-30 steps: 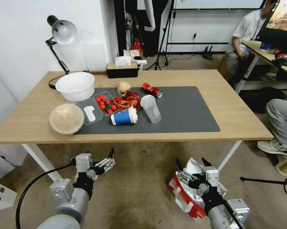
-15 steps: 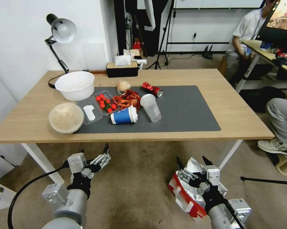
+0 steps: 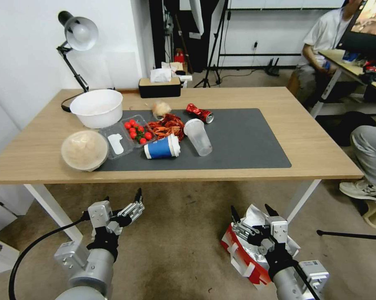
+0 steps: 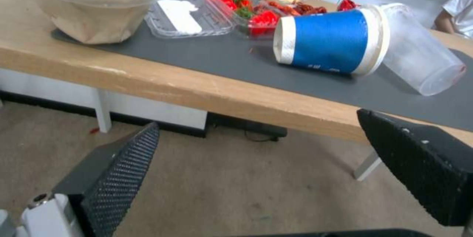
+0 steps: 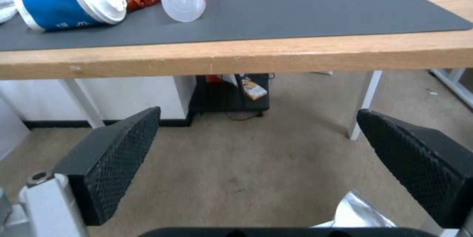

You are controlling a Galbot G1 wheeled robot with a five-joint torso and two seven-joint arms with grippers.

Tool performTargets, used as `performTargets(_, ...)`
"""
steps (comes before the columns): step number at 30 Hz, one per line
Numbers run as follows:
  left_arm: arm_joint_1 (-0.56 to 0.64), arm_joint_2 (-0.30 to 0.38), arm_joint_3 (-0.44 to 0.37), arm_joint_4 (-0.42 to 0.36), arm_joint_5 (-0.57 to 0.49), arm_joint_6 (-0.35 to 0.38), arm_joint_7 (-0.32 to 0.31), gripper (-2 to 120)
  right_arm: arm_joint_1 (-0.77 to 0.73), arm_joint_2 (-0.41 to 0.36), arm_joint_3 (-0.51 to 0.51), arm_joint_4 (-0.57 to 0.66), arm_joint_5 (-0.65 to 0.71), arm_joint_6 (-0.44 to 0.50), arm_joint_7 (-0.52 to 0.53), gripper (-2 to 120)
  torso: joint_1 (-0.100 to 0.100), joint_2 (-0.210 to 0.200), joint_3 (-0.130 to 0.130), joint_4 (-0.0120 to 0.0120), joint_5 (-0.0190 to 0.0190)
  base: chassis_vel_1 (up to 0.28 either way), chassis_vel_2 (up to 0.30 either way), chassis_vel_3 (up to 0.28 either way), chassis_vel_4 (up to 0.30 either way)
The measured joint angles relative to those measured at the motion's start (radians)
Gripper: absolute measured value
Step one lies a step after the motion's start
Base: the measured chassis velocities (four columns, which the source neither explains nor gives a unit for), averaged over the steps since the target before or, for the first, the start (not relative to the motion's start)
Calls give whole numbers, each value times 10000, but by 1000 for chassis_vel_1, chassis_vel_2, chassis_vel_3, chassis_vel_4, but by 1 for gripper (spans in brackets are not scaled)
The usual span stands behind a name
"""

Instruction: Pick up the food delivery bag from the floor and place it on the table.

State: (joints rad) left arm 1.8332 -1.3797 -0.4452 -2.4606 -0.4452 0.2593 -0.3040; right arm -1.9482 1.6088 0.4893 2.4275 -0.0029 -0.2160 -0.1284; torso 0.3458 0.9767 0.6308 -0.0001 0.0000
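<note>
Head view. The bag [image 3: 254,250] lay on the carpet [image 3: 183,246] at the robot's right, in front of the table [image 3: 312,137] and near its right-hand white leg. It leaned over, its foil-lined mouth crumpled and facing up, one red side turned toward the camera, white straps showing along that side. The right gripper [image 3: 254,212] hung over the mouth with its jaws spread and nothing between them. The left gripper [image 3: 122,199] sat well to the left above bare carpet, likewise released and empty. On the table's grey mat [image 3: 246,146] lay a blue cup [image 3: 162,148] and a clear cup [image 3: 198,137], both tipped over, beside food trays and bowls; the mat's right half was bare.

Left wrist view. Both black ribbed fingers [image 4: 118,178] stood wide apart, framing carpet and the table's front edge, with the blue cup lying on the mat above.

Right wrist view. The fingers [image 5: 118,155] were again parted — a corner of silver foil from the bag showed low in the view between them, nearer the right one.

Handling (a judgement, not an observation). The bag looked light but soft: thin paper and foil that would buckle or tear under a pinch on the wall. The strap, or the folded rim where the layers double, seemed the surer hold — and the contents, unseen, might shift when lifted.
</note>
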Motion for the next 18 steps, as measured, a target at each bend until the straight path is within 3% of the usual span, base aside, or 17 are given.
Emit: performTargets(18,16,26,-38,-32,35,80,28,100,41,-5,-5,3,-12,7,-10,100,-372,-862,-488,0,0,0,0,0,0)
